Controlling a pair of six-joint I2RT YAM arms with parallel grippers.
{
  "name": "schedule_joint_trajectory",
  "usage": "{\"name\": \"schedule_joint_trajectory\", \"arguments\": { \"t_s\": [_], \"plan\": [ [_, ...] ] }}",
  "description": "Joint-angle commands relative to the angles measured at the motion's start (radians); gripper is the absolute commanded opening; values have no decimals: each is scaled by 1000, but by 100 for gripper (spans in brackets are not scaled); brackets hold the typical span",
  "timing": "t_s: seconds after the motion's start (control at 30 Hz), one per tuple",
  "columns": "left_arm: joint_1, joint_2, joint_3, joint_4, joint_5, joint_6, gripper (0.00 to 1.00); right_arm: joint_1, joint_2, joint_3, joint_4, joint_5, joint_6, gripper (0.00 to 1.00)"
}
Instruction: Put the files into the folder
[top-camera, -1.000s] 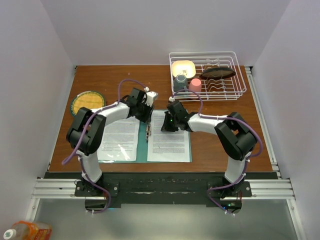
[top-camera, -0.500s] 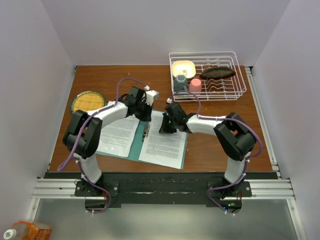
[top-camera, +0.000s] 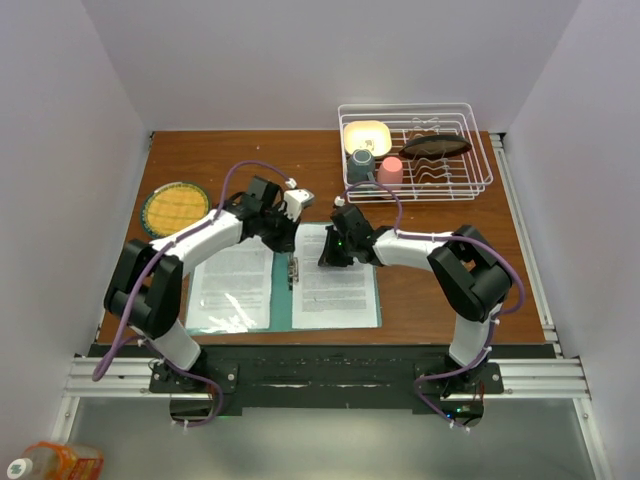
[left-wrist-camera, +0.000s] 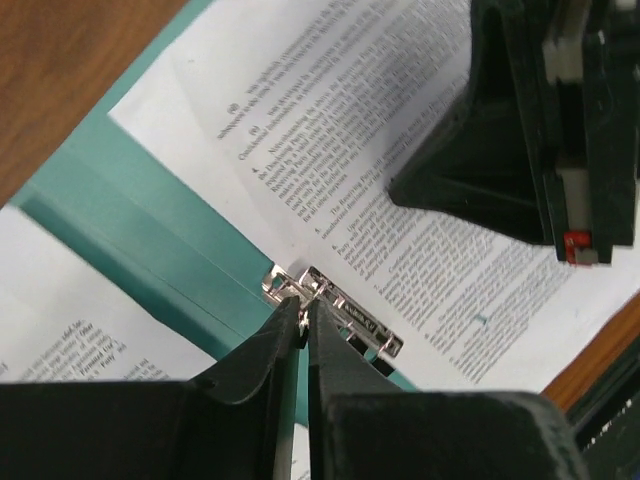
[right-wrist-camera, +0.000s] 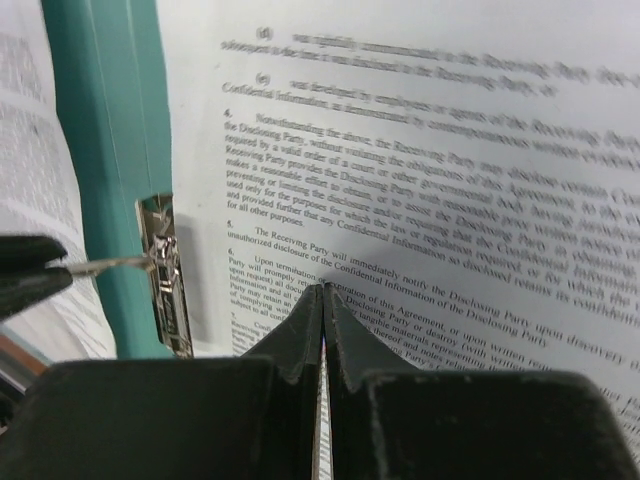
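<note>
The folder (top-camera: 284, 306) lies open at centre frame on the counter (top-camera: 430, 290), the files (top-camera: 338, 290) spread over both leaves. Its metal clip (left-wrist-camera: 352, 326) runs along the crease, near the centre of the overhead frame, right at the tips of the left end effector (left-wrist-camera: 303, 318), which is clenched on the clip's thin lever. The right end effector (right-wrist-camera: 322, 298), clenched empty, presses the right-hand sheet just beside the crease.

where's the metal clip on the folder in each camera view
Top external: metal clip on the centre crease of the folder, between the two printed sheets.
Left wrist: metal clip at lower centre, at the tips of the left claw.
Right wrist: metal clip at left, low on the teal strip.
Shared landmark: the teal crease.
</note>
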Motion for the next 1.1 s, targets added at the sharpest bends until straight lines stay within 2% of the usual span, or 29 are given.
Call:
{"name": "schedule_joint_trajectory", "arguments": {
  "t_s": [0.0,0.17,0.5,0.87,0.97,1.03,1.07],
  "plan": [
    [9,-94,-25,-35,90,57,7,-5,36,-34,-107,42,-2,1],
    [8,-119,-54,-84,173,115,6,-4,38,-34,-111,36,3,0],
    [-12,-102,-69,-162,347,175,11,-4,31,-38,-123,39,-6,0],
    [-54,-1,-66,-240,406,228,13,-2,18,-35,-129,39,-14,0],
    [-54,38,-48,-283,456,250,21,-2,10,-41,-127,45,-14,0],
    [-54,35,-52,-287,471,253,35,-2,7,-43,-126,45,-15,0],
    [-54,27,-55,-285,476,255,39,-2,10,-43,-124,45,-14,0]
  ]
}}
